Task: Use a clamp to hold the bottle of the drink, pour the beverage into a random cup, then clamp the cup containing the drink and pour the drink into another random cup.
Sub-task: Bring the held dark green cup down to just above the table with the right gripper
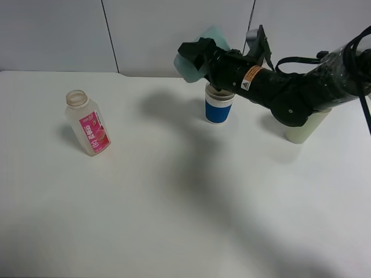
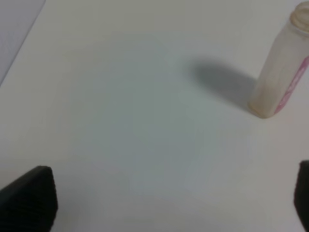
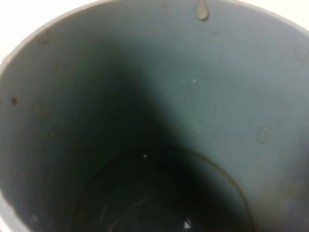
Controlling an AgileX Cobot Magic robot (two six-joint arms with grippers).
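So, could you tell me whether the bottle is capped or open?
Open: the bottle stands upright with no cap on its neck.

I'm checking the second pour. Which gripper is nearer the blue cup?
Right. The right gripper holds the teal cup tilted just above the blue cup; the left gripper is far off, near the bottle.

Right gripper point(image 1: 194, 58): fingertips visible in front of the teal cup point(image 1: 200, 55) it grips. Blue cup point(image 1: 219, 104): rim partly covered by the arm. Pale cup point(image 1: 304, 124) near the worktop's right edge: upper part hidden. Left wrist view: bottle point(image 2: 282, 72) cropped at top; finger pads point(image 2: 29, 198) cropped, blurred.
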